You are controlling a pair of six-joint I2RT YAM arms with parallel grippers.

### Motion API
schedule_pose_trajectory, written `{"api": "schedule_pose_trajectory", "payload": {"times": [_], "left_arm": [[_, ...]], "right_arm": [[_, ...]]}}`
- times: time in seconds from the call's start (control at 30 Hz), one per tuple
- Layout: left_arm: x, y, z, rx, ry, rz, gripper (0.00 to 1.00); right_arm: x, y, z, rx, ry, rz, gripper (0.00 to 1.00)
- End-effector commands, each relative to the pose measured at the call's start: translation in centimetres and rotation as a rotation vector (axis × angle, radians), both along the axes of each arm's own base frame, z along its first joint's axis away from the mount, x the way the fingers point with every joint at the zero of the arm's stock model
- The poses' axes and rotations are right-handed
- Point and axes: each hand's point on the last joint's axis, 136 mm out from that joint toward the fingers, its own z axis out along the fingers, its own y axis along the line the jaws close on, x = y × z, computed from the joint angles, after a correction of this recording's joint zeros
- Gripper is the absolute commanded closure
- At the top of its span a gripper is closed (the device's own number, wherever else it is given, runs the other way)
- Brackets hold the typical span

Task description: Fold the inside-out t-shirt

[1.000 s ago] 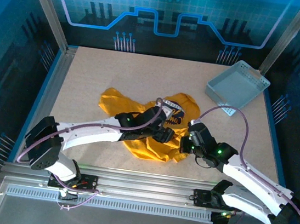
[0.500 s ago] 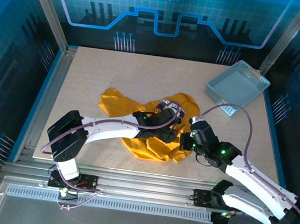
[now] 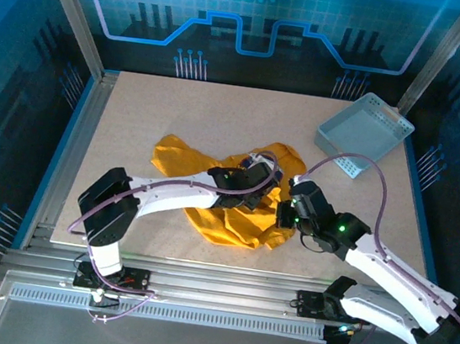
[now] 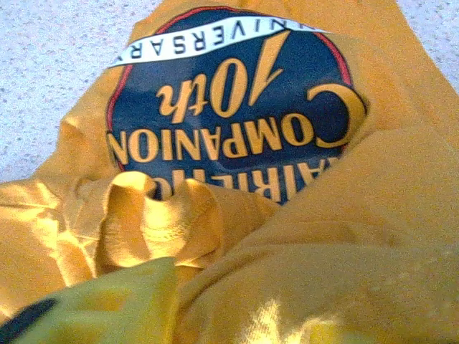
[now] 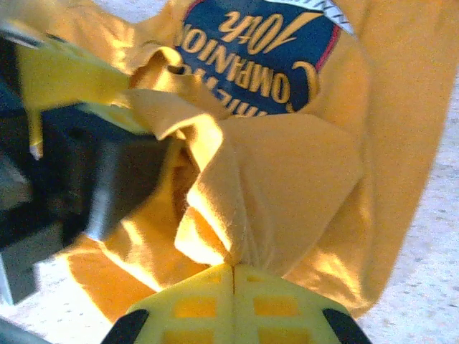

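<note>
In the left wrist view a fold of the mustard-yellow cloth t-shirt nearer the left gripper hides the lowest lettering of its dark navy round print. That gripper's finger is a blur clipped by the bottom edge, so its jaw gap cannot be told

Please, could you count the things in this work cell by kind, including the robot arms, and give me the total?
T-shirt: 1
Basket: 1
Robot arms: 2 (left arm, right arm)
Total: 4
</note>
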Motion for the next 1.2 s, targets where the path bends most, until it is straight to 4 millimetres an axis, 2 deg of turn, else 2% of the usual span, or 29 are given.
{"api": "schedule_pose_trajectory", "payload": {"times": [0.0, 0.1, 0.23, 0.37, 0.53, 0.67, 0.73, 0.87, 1.0, 1.07, 1.17], "left_arm": [[0.5, 0.9, 4.0, -0.019, -0.078, 0.023, 0.69], [0.4, 1.4, 4.5, -0.011, -0.089, 0.018, 0.83], [-0.2, 1.3, 5.3, -0.055, -0.085, -0.010, 0.91], [-1.3, 0.3, 6.1, -0.199, -0.027, -0.079, 1.00], [-2.3, -0.4, 7.5, -0.449, 0.085, -0.148, 1.00], [-2.7, -0.6, 8.9, -0.630, 0.145, -0.206, 1.00], [-2.8, -0.7, 9.4, -0.692, 0.171, -0.230, 1.00], [-2.6, -0.7, 9.5, -0.741, 0.199, -0.219, 1.00], [-2.4, -0.8, 9.7, -0.776, 0.210, -0.215, 1.00], [-2.4, -0.9, 10.0, -0.792, 0.213, -0.223, 1.00], [-2.5, -0.8, 10.2, -0.798, 0.211, -0.226, 1.00]], "right_arm": [[0.5, -1.7, -0.7, -0.148, 0.017, -0.038, 1.00], [1.0, -1.4, -0.9, -0.175, 0.017, -0.033, 1.00], [1.8, -1.4, -0.8, -0.203, 0.003, -0.042, 1.00], [2.9, -1.8, -1.0, -0.235, -0.001, -0.053, 1.00], [4.5, -2.6, -0.6, -0.203, -0.014, -0.064, 0.99], [5.1, -3.0, -0.1, -0.179, -0.021, -0.055, 0.89], [4.8, -2.8, 0.4, -0.169, -0.024, -0.025, 0.81], [2.7, -0.6, 3.5, -0.068, -0.102, 0.097, 0.63], [0.1, 3.0, 6.1, 0.097, -0.163, 0.241, 0.60], [-0.6, 5.1, 6.2, 0.154, -0.166, 0.305, 0.59], [-0.2, 7.0, 5.1, 0.172, -0.136, 0.332, 0.60]]}}
